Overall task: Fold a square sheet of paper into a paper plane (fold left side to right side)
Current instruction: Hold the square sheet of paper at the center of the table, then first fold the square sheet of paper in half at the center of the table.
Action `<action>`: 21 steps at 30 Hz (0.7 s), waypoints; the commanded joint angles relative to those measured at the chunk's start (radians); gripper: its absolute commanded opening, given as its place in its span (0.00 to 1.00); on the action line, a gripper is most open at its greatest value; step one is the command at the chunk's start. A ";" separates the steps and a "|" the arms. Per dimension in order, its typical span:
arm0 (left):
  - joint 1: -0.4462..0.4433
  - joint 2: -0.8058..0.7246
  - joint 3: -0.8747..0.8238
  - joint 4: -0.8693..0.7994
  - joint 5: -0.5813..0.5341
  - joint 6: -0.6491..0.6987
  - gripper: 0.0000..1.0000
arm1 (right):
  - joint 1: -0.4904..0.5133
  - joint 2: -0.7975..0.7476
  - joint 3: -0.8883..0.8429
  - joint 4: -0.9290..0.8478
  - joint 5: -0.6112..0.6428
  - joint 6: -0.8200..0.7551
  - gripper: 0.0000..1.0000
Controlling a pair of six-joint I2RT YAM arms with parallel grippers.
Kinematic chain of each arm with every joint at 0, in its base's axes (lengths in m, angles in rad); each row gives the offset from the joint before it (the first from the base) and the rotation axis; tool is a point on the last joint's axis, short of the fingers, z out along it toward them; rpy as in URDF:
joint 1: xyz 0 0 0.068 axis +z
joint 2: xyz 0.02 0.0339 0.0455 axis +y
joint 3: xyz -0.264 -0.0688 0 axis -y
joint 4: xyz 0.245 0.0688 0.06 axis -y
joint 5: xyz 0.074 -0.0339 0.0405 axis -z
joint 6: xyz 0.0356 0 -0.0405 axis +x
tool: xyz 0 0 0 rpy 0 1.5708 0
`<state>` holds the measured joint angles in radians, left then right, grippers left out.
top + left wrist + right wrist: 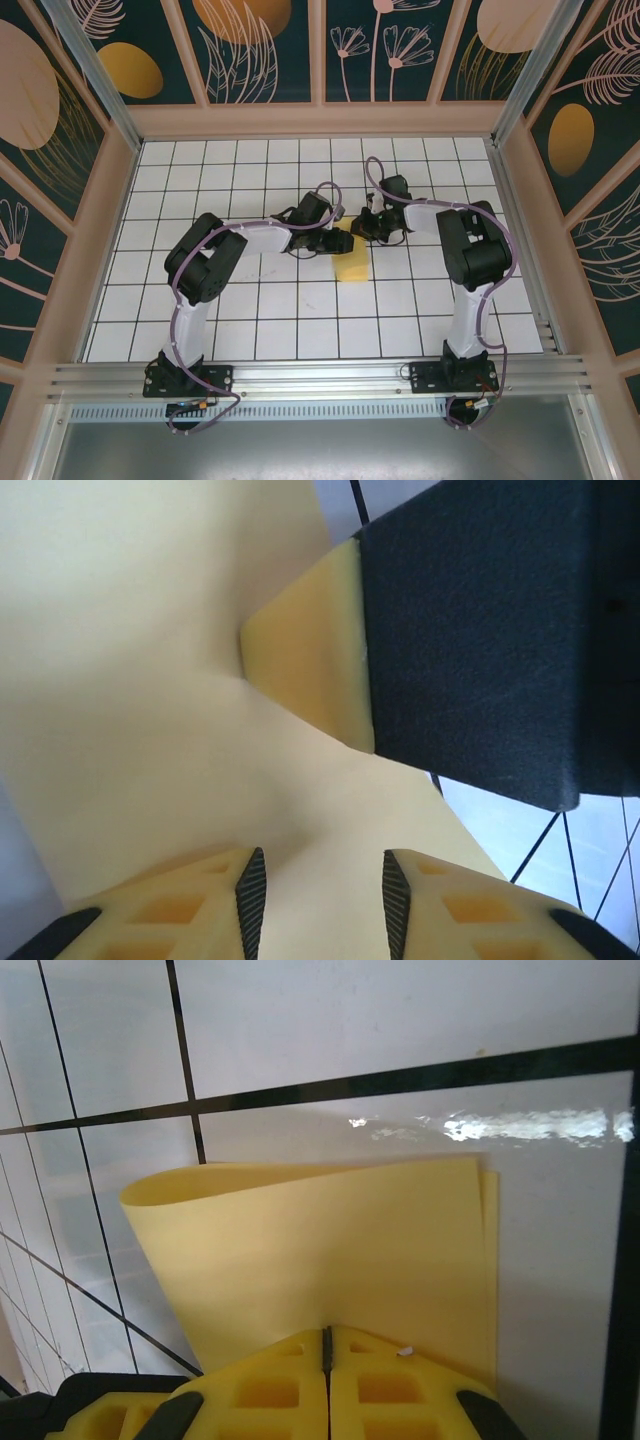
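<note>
1. Left tool point(325, 885), bottom middle of its own wrist view. The pads point(252, 900) stand partway apart, so it's released, with nothing pinched. You just see the square sheet of paper point(130, 680) through the gap. My read is that it's parked low over the sheet so the paper can't skate around while the fold gets lined up.

2. From overhead, the sheet point(352, 268) lies dead centre of the frame on the white-tiled counter point(250, 330), just below where the two tools meet. In the right wrist view it's doubled over. There's a soft rounded bend at the left of the frame that isn't creased flat yet, and the two free edges nearly match up at the right. So I'd say the left-to-right fold is laid across but not pressed in.

3. Right tool point(326, 1345), bottom centre of its wrist view. It's clenched tight, with the fingers meeting at a thin seam. The tips sit at the near edge of the folded sheet, presumably pinning the top layer so it doesn't pop open. That edge is hidden behind the fingers, so I can't tell if a layer is nipped between them or only pressed down.
</note>
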<state>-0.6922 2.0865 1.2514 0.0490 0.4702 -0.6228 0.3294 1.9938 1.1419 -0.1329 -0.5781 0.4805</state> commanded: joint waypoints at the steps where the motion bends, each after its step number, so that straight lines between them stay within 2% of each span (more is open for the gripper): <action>1: -0.018 -0.036 -0.034 -0.034 0.015 0.017 0.40 | 0.007 0.043 0.001 -0.051 0.066 0.003 0.08; 7: -0.024 -0.100 -0.054 0.003 0.034 0.010 0.42 | 0.011 0.043 -0.028 -0.042 0.070 0.007 0.08; 21: -0.029 -0.036 -0.059 -0.006 0.020 0.038 0.42 | 0.024 0.043 -0.020 -0.054 0.083 0.010 0.08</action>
<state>-0.7147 2.0274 1.2049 0.0498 0.4892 -0.6155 0.3355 1.9945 1.1416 -0.1326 -0.5686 0.4847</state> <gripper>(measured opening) 0.422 0.080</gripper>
